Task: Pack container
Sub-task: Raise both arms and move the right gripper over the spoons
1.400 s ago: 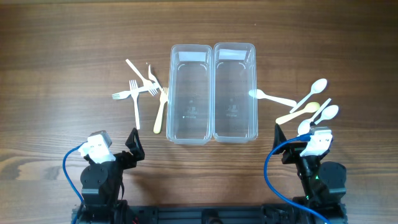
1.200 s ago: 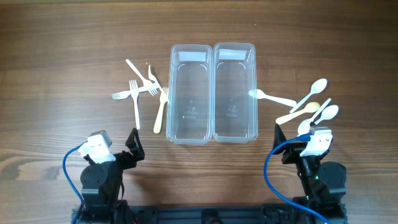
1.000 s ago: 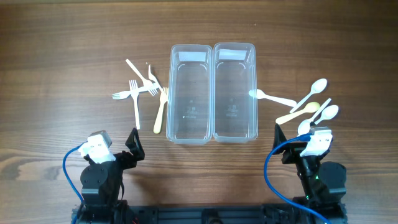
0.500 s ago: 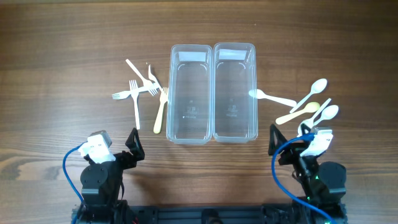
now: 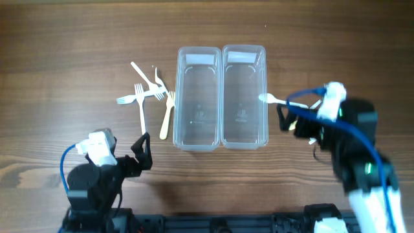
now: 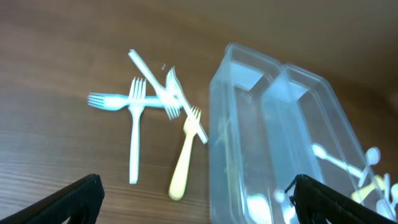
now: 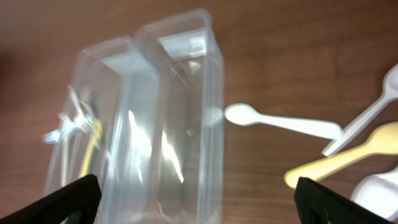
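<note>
Right fingers [image 7: 348, 200] apart, empty | white spoon [image 7: 281, 122] beside containers [image 7: 217, 93] | forks [image 5: 143, 97] beyond

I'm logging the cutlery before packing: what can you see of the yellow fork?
The yellow fork looks like pale matte plastic, moulded in one piece, with short tines and a handle that widens to a rounded end. It lies flat on the wooden table, tines pointing away from the robot, just left of the left clear container. The end of a long white utensil seems to lie across its tines.
</note>
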Tool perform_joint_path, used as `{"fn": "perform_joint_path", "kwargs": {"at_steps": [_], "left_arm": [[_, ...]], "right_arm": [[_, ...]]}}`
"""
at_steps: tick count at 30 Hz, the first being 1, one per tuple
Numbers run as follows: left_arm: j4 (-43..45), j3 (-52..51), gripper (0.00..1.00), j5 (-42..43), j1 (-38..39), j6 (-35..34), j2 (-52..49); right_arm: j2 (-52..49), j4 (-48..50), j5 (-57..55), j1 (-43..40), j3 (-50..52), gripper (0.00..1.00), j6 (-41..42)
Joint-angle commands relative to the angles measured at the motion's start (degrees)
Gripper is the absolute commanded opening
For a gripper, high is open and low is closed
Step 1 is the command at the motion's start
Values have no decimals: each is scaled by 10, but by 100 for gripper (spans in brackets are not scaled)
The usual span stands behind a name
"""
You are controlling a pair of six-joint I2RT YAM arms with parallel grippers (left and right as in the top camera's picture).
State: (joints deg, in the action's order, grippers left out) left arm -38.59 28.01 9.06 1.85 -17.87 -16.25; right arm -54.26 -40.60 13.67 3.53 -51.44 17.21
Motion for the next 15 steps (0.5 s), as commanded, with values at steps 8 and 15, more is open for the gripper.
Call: {"fn": "perform_joint_path", "kwargs": {"at_steps": [8,15], "left_arm": [[-71,193,100,-42,-3,12,-409],[-74,193,100,-116,-3,12,-471]], "right_arm": [[-260,-133,-46,-110,-228,100,-37],[-329,-155,-34,-197,-188,99,-6]]}}
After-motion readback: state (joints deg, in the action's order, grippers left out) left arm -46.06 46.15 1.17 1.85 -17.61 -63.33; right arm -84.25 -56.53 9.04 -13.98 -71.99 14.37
